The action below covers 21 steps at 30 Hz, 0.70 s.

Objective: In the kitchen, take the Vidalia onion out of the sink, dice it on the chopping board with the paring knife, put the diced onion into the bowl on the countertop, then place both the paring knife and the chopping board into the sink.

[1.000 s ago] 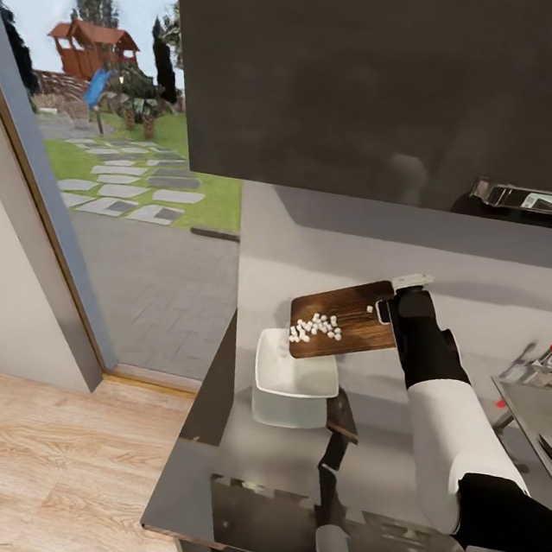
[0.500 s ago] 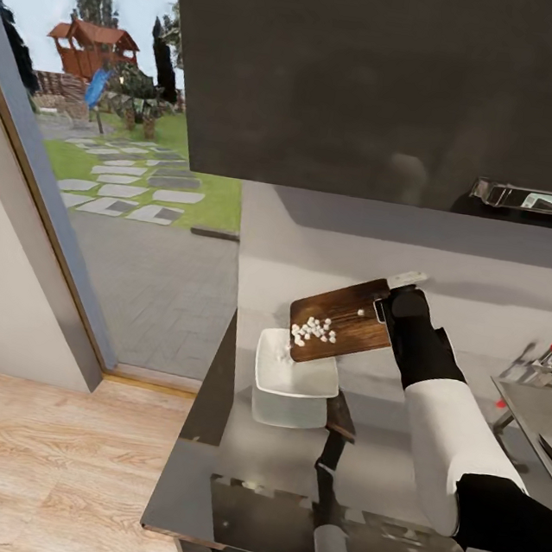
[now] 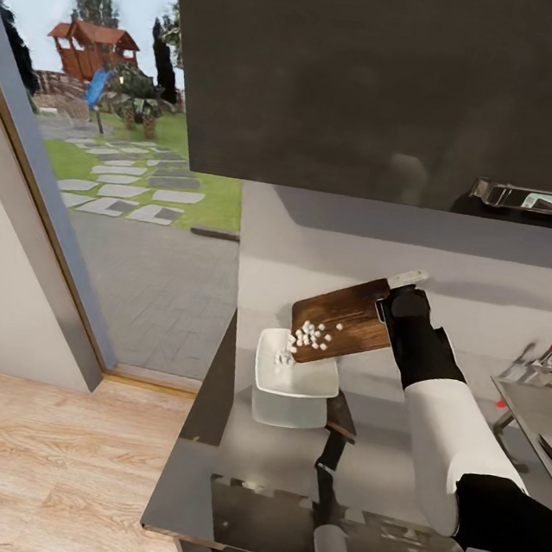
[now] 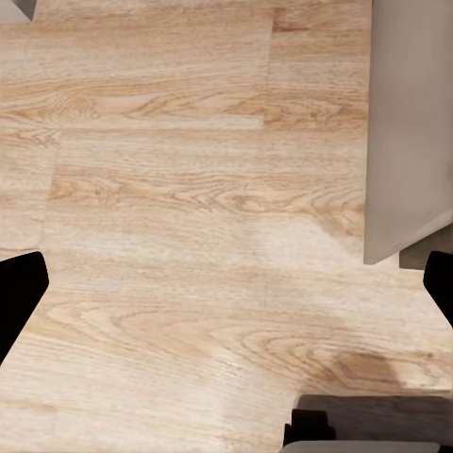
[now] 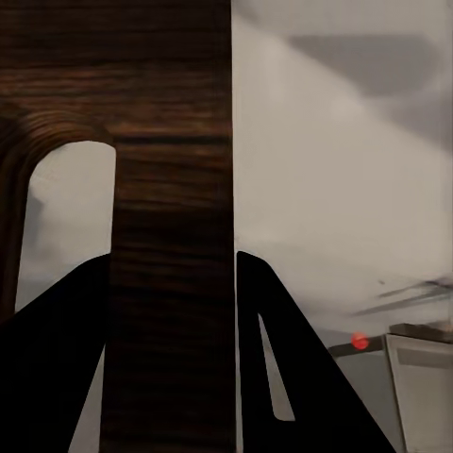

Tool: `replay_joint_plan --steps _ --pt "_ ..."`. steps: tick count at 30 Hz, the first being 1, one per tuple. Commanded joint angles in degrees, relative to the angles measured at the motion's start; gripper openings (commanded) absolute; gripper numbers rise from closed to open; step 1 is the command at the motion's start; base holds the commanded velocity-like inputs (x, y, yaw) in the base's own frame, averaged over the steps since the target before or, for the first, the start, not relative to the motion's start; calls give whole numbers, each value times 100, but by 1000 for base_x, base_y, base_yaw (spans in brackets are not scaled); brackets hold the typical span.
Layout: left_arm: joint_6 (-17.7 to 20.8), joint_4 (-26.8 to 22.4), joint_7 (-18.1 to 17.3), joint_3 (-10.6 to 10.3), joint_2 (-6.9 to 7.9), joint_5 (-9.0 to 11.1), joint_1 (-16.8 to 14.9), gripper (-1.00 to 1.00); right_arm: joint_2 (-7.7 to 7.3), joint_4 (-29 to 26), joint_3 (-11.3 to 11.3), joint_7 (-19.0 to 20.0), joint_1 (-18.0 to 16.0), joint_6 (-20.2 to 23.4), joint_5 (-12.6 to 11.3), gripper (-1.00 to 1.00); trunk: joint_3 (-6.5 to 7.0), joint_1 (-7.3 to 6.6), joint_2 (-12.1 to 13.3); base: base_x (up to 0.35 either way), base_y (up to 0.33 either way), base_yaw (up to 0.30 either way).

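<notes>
Above the bowl, right claw grips the tilted chopping board (by its far edge).

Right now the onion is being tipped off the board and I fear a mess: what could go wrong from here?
The chopping board is tilted over the bowl, and the diced onion slides off its lower corner near the bowl's back rim, so cubes may miss onto the countertop. The right gripper pinches only the board's edge by the slot; it could twist or slip.
</notes>
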Motion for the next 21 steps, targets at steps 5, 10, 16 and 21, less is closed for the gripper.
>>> replay_joint_plan --steps 5,10,16,21 --pt "-29 20 12 -49 -3 32 -9 100 0 -3 4 37 -6 26 50 -100 -12 3 -12 0 0 0" --pt "-30 18 12 -49 -3 32 -9 100 13 -3 4 31 -6 26 84 -100 -12 3 -12 0 0 0" --pt "-29 18 12 -48 -3 32 -9 100 33 -3 -4 28 -6 26 318 -100 -12 3 -12 0 0 0" --pt "-30 18 12 -49 -3 32 -9 100 39 -3 -4 28 -6 26 359 -100 -12 3 -12 0 0 0"
